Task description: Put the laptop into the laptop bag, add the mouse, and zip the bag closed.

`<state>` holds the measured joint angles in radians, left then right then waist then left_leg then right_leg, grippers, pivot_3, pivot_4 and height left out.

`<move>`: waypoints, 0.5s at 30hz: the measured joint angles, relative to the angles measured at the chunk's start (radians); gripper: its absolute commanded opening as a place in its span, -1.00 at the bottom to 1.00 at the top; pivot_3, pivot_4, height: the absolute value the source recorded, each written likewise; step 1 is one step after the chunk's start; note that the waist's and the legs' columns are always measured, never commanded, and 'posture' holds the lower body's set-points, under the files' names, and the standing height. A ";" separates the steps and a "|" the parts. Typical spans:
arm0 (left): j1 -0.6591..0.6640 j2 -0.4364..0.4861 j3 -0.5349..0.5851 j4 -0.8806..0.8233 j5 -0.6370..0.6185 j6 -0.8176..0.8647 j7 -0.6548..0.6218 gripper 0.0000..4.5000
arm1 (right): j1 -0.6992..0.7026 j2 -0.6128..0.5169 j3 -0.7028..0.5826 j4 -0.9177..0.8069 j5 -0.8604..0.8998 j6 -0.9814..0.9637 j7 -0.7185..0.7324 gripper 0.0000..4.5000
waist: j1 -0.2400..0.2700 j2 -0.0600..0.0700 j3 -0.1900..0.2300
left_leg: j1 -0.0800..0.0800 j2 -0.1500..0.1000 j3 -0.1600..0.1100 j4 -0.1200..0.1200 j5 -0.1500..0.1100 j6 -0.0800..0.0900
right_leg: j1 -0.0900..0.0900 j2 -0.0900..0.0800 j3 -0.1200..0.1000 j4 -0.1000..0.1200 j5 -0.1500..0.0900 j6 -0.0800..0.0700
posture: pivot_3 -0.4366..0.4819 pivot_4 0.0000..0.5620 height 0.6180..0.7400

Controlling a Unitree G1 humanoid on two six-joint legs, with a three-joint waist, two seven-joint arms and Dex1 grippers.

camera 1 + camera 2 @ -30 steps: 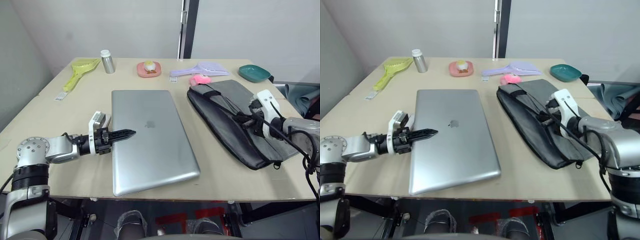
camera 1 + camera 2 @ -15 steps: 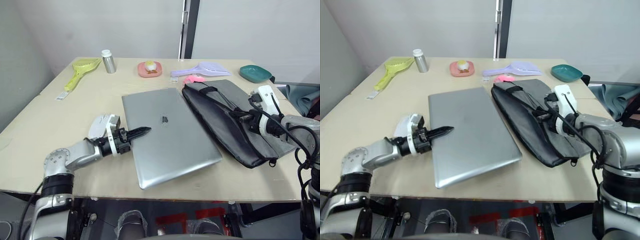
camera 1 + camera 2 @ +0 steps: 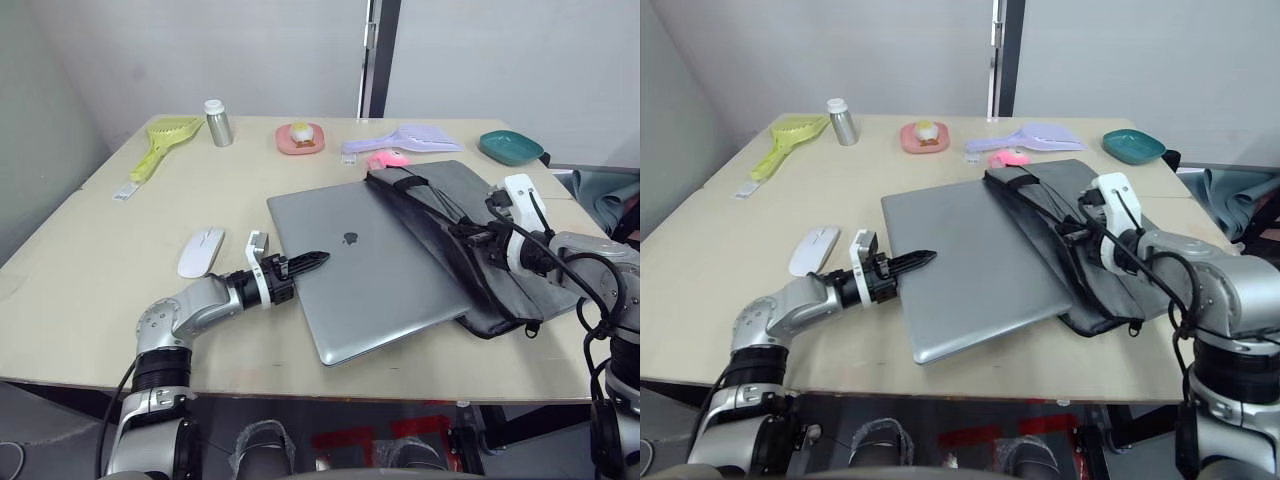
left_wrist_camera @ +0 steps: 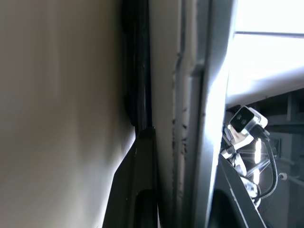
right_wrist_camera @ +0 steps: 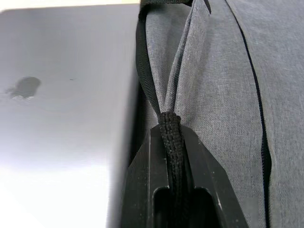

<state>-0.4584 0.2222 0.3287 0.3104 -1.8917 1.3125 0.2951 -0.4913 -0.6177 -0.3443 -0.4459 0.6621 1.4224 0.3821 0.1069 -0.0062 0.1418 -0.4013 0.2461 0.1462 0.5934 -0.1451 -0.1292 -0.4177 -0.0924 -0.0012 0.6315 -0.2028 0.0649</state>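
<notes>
The silver-grey laptop point(image 3: 385, 282) is held askew at mid-table, its left edge raised off the table and its right edge slid into the open mouth of the grey laptop bag point(image 3: 455, 195). My left gripper point(image 3: 314, 260) is shut on the laptop's left edge; in the left wrist view the thin slab point(image 4: 185, 118) runs between its two fingers. My right gripper point(image 3: 470, 232) is shut on the bag's black strap handle point(image 5: 170, 128) and holds the upper flap raised over the laptop point(image 5: 61, 95). The white mouse point(image 3: 201, 251) rests on the table left of my left forearm.
Along the table's far side stand a yellow-green scoop point(image 3: 160, 138), a metal bottle point(image 3: 214, 122), a pink plate point(image 3: 300, 138), a lilac scoop point(image 3: 405, 138), a pink plush toy point(image 3: 385, 158) by the bag's far corner, and a teal bowl point(image 3: 511, 147).
My left gripper has pushed the laptop to the right, so its right edge now sits inside the bag's mouth. The mouse has come into sight behind the left arm.
</notes>
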 measured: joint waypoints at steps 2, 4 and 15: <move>-0.014 -0.018 -0.012 0.000 0.000 -0.012 0.018 -0.84 | -0.012 0.018 0.002 -0.003 0.001 0.003 -0.011 -0.99 | 0.000 0.000 0.000 | 0.000 0.000 0.000 0.000 0.000 0.000 | 0.000 0.000 0.000 0.000 0.000 0.000 | -0.05 -0.47 1.00; -0.027 -0.044 -0.031 0.000 0.000 -0.027 0.040 -0.84 | -0.026 0.065 0.001 -0.031 0.007 0.028 -0.039 -0.99 | 0.000 0.000 0.000 | 0.000 0.000 0.000 0.000 0.000 0.000 | 0.000 0.000 0.000 0.000 0.003 0.004 | -0.05 -0.47 1.00; -0.069 -0.029 -0.078 0.031 0.001 -0.065 0.064 -0.84 | -0.029 0.316 -0.019 -0.166 0.041 0.168 -0.127 -0.99 | -0.004 0.001 0.000 | 0.000 0.000 0.000 0.000 0.001 -0.001 | -0.001 0.000 0.000 0.000 0.005 0.008 | -0.05 -0.47 1.00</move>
<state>-0.5273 0.1932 0.2511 0.3417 -1.8909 1.2476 0.3588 -0.5200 -0.3021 -0.3632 -0.6120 0.7032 1.5904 0.2553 0.1028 -0.0055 0.1419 -0.4013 0.2461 0.1459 0.5929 -0.1444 -0.1300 -0.4183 -0.0923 -0.0012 0.6315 -0.1982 0.0729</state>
